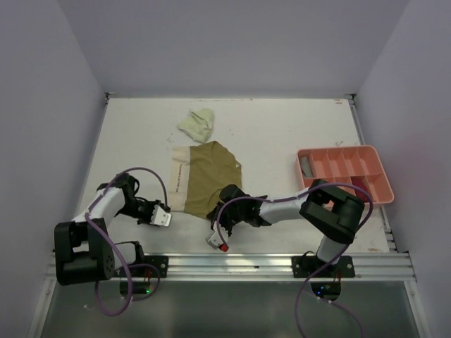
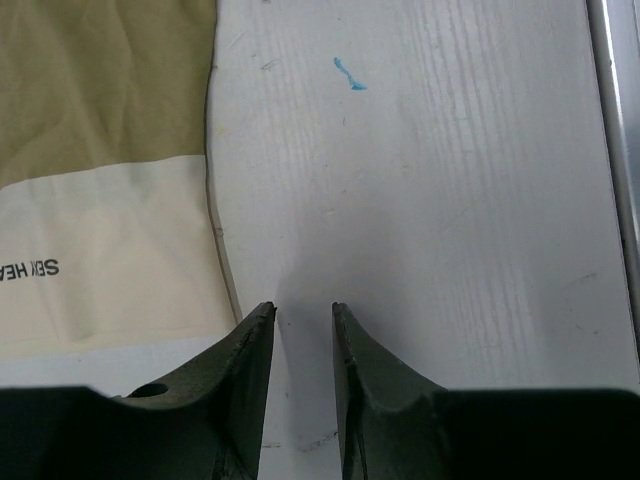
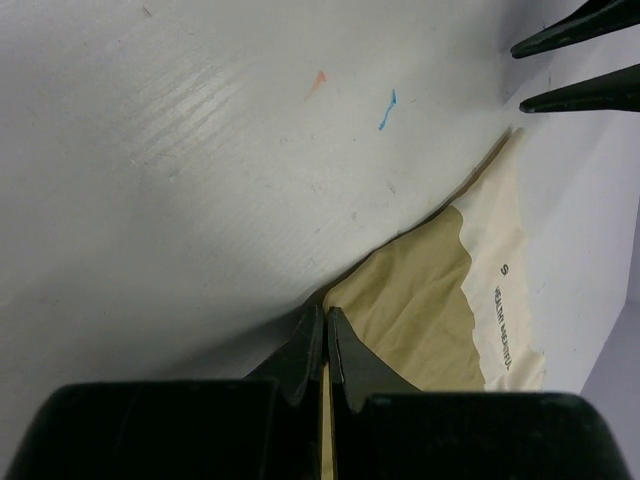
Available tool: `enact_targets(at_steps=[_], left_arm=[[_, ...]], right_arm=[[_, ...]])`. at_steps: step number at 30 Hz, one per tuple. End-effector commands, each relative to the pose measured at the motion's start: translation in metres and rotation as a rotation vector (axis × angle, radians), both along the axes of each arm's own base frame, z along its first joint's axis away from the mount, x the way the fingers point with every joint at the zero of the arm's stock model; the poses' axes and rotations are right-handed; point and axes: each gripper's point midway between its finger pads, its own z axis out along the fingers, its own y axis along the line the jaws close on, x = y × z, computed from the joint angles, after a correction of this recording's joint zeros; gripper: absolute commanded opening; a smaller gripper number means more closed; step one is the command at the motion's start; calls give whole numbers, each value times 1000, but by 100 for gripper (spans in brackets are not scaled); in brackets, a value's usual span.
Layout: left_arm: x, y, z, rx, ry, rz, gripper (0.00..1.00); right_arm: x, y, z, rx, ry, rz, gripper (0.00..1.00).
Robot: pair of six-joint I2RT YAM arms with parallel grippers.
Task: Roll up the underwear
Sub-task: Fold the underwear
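Note:
The olive-tan underwear [image 1: 211,176] lies spread flat mid-table, its cream waistband [image 1: 180,176] to the left. My right gripper [image 1: 213,218] is shut on the garment's near edge; in the right wrist view the jaws [image 3: 325,318] pinch the olive cloth [image 3: 420,310]. My left gripper [image 1: 168,213] is open and empty, low over the table just beside the waistband's near corner. In the left wrist view, bare table shows between the fingertips [image 2: 303,310], with the waistband [image 2: 100,250] to their left. A pale yellow-green garment [image 1: 197,124] lies crumpled farther back.
A salmon-pink compartment tray [image 1: 373,158] stands at the right, with a grey roll [image 1: 307,167] in its left compartment. Side walls close the table left and right. The left gripper's fingers [image 3: 580,70] show at the top right of the right wrist view.

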Motion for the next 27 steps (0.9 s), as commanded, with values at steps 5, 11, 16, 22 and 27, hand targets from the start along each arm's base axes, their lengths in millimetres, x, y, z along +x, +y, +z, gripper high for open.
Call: enact_targets(at_steps=[5,11,16,22,27], left_arm=[[22,-10,2,17,-159,-159,34],[30,-9,3,28,-196,-160,39],[37,-8,2,34,-208,-141,40],[36,-9,-2,39,-193,-146,37],[34,-13,3,17,-204,-142,37]], right_arm=[[-17,-3,4,-1,80,15,0],[-20,-9,1,2,86,12,0],[-19,-9,1,4,87,1,0],[-18,-8,2,7,96,-9,0],[-18,-7,1,3,103,-13,0]])
